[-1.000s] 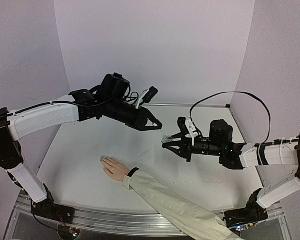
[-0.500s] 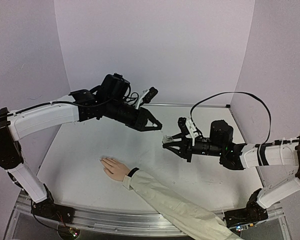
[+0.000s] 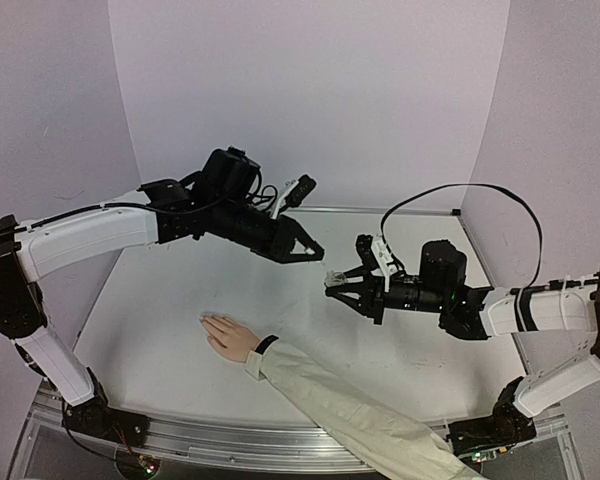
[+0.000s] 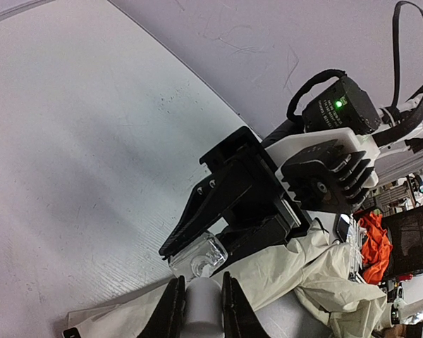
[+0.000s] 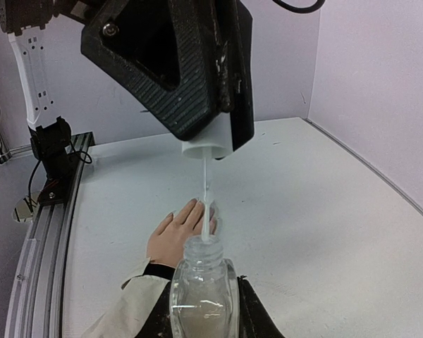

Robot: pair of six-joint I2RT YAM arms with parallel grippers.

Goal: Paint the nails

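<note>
A light-skinned hand (image 3: 230, 338) with a black wristband and cream sleeve (image 3: 340, 410) lies flat on the white table, its tiny pale nails (image 3: 205, 320) pointing left. It also shows in the right wrist view (image 5: 178, 236), fingers together, nails (image 5: 192, 203) away from me. My right gripper (image 3: 332, 283) is shut on a clear glass bottle (image 5: 202, 292), held above the table right of the hand. My left gripper (image 3: 316, 250) is shut on a white cylindrical cap (image 4: 203, 308) just above the bottle. The cap's thin brush stem (image 5: 206, 201) reaches down, its tip in the bottle's neck.
Lavender walls close the table at back, left and right. A metal rail (image 3: 230, 440) runs along the near edge. The sleeve crosses the front right of the table. A black cable (image 3: 460, 190) arcs above the right arm.
</note>
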